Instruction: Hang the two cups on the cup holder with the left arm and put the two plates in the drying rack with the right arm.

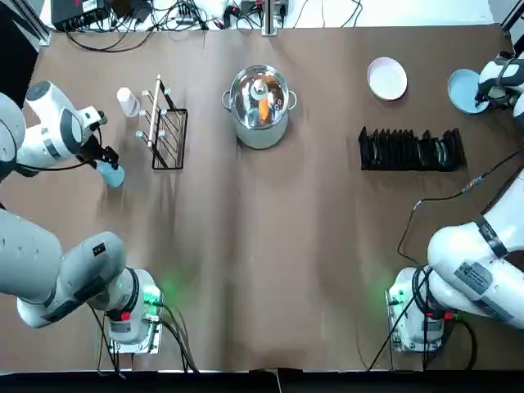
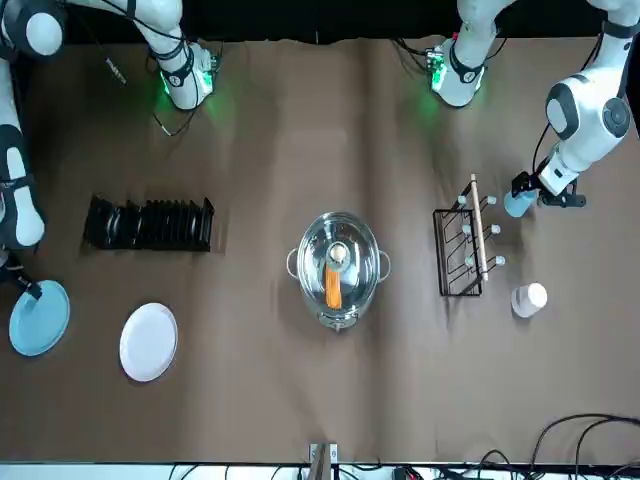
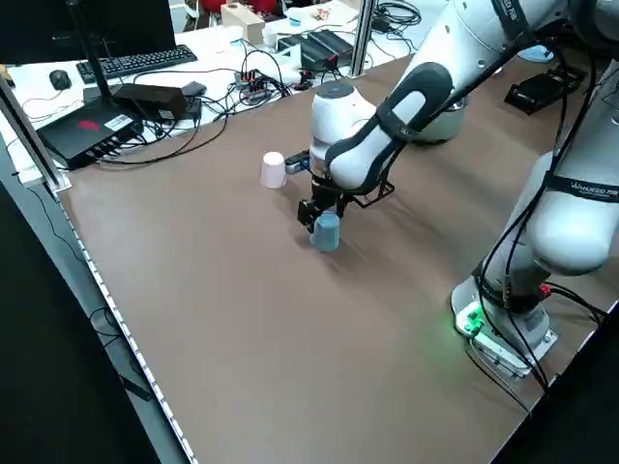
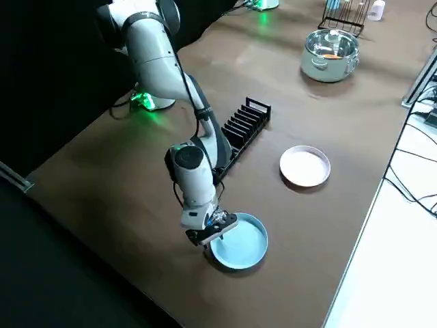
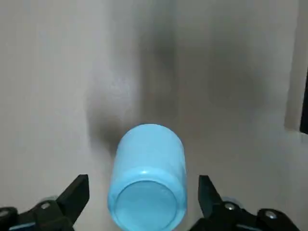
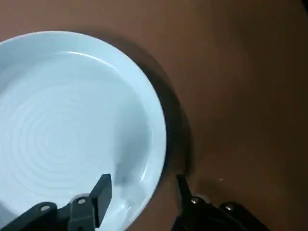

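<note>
The left gripper (image 5: 144,204) sat low over the light blue cup (image 5: 148,180), which stood on the surface near its left edge, just beside the cup holder (image 1: 166,128). Its fingers (image 5: 74,195) were spread wide, one on each side of the cup and clear of its wall. To do this step well, the fingers would need to close evenly on the cup's sides, low enough that it would not tip, and the hold should leave the cup free to be turned onto a peg. The pinkish-white cup (image 1: 128,101) stood apart on the far side of the holder, not yet touched.

The right gripper (image 6: 142,195) was at the light blue plate (image 6: 72,125), which lay flat near the far right corner of the surface. Its fingers (image 6: 101,192) were spread and straddled the plate's rim, one over the inside and one outside on the surface. A firm pinch on the rim seemed called for, since a shallow plate may slip or swing when lifted by its edge. The white plate (image 1: 386,78) lay flat near the far edge, just inward of the blue one.

The drying rack (image 1: 411,149) stood nearer the robot than both plates, and its slots held nothing. No cup hung on the holder's pegs. A steel pot (image 1: 259,106) near the middle of the far edge held an orange thing and a pale thing that could not be told apart further.
</note>
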You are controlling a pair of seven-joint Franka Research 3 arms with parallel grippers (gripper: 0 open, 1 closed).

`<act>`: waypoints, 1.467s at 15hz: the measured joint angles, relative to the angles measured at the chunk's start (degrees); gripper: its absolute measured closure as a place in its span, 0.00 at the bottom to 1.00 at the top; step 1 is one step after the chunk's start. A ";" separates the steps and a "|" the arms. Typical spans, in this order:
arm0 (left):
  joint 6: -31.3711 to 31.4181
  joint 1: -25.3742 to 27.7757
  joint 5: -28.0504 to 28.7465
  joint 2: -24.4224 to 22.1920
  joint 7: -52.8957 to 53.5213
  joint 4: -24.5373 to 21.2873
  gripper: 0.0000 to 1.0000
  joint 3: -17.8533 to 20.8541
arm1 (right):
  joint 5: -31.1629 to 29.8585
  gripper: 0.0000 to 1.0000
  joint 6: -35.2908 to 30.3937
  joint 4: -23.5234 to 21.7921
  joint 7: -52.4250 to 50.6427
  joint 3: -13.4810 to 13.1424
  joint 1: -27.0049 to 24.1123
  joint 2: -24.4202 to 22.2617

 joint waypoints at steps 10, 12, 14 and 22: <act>0.10 -0.01 0.00 -0.33 -0.47 -0.02 0.34 -0.42 | 1.79 0.96 0.17 1.18 -0.02 1.54 -0.34 0.46; 0.35 0.00 0.00 -0.48 -2.84 0.77 0.34 -2.15 | 1.79 0.97 -0.94 1.62 -0.04 3.68 -0.29 -0.33; -2.23 -0.04 0.00 -1.02 -6.32 3.51 0.34 -4.78 | 1.69 0.97 -6.76 2.71 -0.27 6.03 -0.10 -2.75; -38.81 -0.26 0.00 -4.78 -21.99 27.76 0.34 -15.59 | -7.85 0.97 -38.63 0.63 -7.37 12.40 4.87 -25.72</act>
